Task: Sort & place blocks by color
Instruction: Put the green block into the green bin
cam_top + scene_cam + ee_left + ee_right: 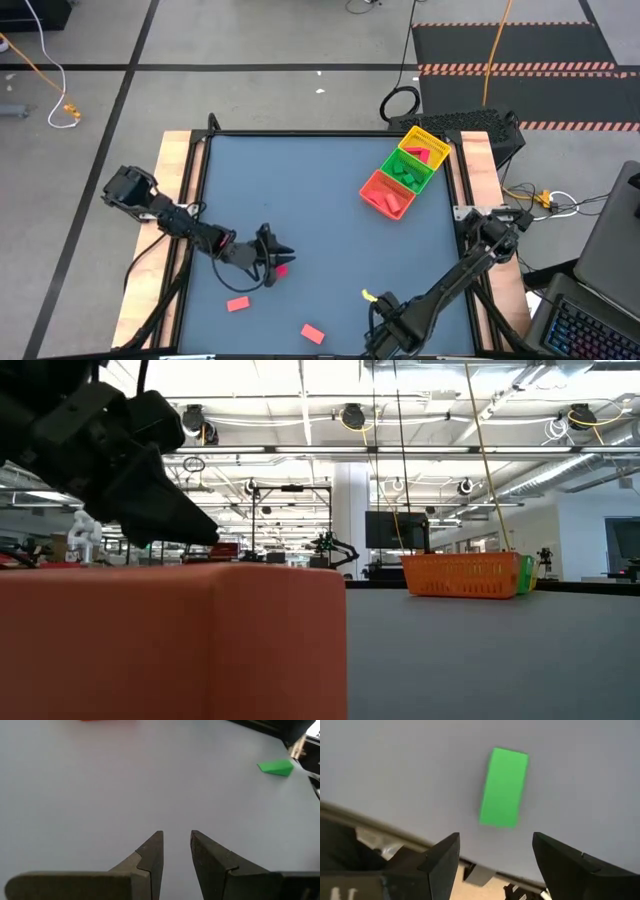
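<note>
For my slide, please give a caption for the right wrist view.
Open right gripper poised just short of a green block lying flat on the grey table.

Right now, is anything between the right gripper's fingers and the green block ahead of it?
No. In the right wrist view, only bare grey table separates the open right gripper from the green block; nothing else lies on that stretch.

We saw left arm reaching in from worktop's left edge, elbow bent, left tool [277,258] low over near-left area, fingers [150,857] narrowly parted, nothing between them. Right arm stretched from right edge toward near edge, right tool [495,855] pointing down, fingers [442,855] spread wide, empty.
</note>
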`<state>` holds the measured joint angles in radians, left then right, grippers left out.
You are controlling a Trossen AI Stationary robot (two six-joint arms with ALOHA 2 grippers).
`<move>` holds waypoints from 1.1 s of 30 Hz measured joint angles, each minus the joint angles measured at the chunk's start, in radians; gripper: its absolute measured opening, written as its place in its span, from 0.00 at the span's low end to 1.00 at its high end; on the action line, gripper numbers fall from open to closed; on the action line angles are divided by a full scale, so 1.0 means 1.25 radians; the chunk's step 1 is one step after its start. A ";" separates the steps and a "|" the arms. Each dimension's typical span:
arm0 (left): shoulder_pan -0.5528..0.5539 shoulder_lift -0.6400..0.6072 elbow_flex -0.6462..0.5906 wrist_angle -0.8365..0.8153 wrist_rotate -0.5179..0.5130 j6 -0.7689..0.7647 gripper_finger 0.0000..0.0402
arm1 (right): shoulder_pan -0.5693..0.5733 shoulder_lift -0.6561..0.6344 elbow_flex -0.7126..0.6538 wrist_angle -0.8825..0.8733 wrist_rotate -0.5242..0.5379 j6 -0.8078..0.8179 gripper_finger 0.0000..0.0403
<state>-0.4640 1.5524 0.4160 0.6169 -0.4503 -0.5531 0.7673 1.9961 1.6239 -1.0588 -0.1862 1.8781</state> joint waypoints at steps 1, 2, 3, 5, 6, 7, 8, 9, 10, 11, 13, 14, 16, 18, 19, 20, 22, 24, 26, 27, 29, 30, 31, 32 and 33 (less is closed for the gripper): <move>-0.005 0.000 0.000 0.000 0.000 0.000 0.25 | 0.000 0.000 -0.014 0.016 0.001 0.005 0.62; -0.010 0.000 0.000 0.000 0.000 -0.001 0.25 | 0.001 0.000 -0.028 0.034 0.001 0.006 0.63; -0.015 0.000 0.000 0.002 -0.001 -0.001 0.25 | 0.001 0.000 -0.042 0.052 0.001 0.006 0.63; -0.021 0.000 0.000 0.005 -0.006 -0.005 0.25 | 0.001 0.000 -0.066 0.088 0.001 0.006 0.65; -0.023 0.000 0.000 0.005 -0.008 -0.008 0.25 | 0.001 0.000 -0.077 0.101 0.001 0.005 0.65; -0.025 0.000 0.000 0.005 -0.009 -0.011 0.25 | 0.001 0.000 -0.086 0.109 0.001 0.002 0.66; -0.026 0.000 0.000 0.006 -0.010 -0.015 0.25 | 0.000 0.000 -0.095 0.115 0.001 -0.001 0.66; -0.028 0.000 0.000 0.006 -0.010 -0.016 0.25 | 0.000 0.000 -0.105 0.120 0.001 -0.001 0.67; -0.028 0.000 0.000 0.006 -0.011 -0.018 0.25 | 0.000 0.000 -0.113 0.121 0.001 -0.002 0.67; -0.028 0.000 0.000 0.006 -0.011 -0.019 0.25 | 0.000 0.000 -0.119 0.121 0.001 -0.002 0.67; -0.028 0.000 0.000 0.006 -0.011 -0.020 0.25 | 0.000 0.000 -0.128 0.121 0.001 -0.002 0.67; -0.028 0.000 0.000 0.006 -0.012 -0.020 0.25 | 0.000 0.000 -0.129 0.121 0.001 -0.003 0.66; -0.028 0.000 0.000 0.006 -0.015 -0.020 0.25 | -0.001 0.000 -0.130 0.124 0.004 -0.004 0.64; -0.028 0.000 0.000 0.007 -0.018 -0.020 0.25 | -0.002 0.000 -0.130 0.131 0.015 -0.004 0.61; -0.028 0.000 0.000 0.007 -0.018 -0.021 0.25 | -0.002 0.000 -0.130 0.136 0.024 -0.004 0.59; -0.028 0.000 0.000 0.008 -0.018 -0.021 0.25 | -0.002 0.000 -0.130 0.139 0.028 -0.004 0.56; -0.028 0.000 0.000 0.008 -0.019 -0.021 0.25 | -0.005 0.000 -0.130 0.142 0.030 -0.004 0.51; -0.028 0.000 0.000 0.008 -0.019 -0.021 0.25 | -0.006 0.000 -0.130 0.143 0.028 -0.006 0.45; -0.028 0.000 0.000 0.008 -0.019 -0.022 0.25 | -0.007 0.000 -0.130 0.143 0.023 -0.017 0.38; -0.028 0.000 0.000 0.008 -0.019 -0.022 0.25 | -0.007 0.000 -0.130 0.143 0.021 -0.024 0.34; -0.028 0.000 0.000 0.008 -0.019 -0.022 0.25 | -0.007 -0.001 -0.130 0.143 0.021 -0.035 0.30; -0.028 0.000 0.000 0.008 -0.019 -0.023 0.25 | -0.007 -0.003 -0.130 0.143 0.025 -0.042 0.30; -0.028 0.000 0.000 0.008 -0.019 -0.023 0.25 | -0.007 -0.006 -0.130 0.143 0.037 -0.047 0.30; -0.028 0.000 0.000 0.008 -0.019 -0.023 0.25 | -0.008 -0.011 -0.130 0.144 0.052 -0.050 0.30; -0.028 0.000 0.000 0.008 -0.019 -0.023 0.25 | -0.011 -0.020 -0.130 0.144 0.068 -0.052 0.30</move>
<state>-0.4988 1.5520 0.4160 0.6266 -0.4740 -0.5816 0.7539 1.9705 1.4609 -0.8794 -0.1010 1.8126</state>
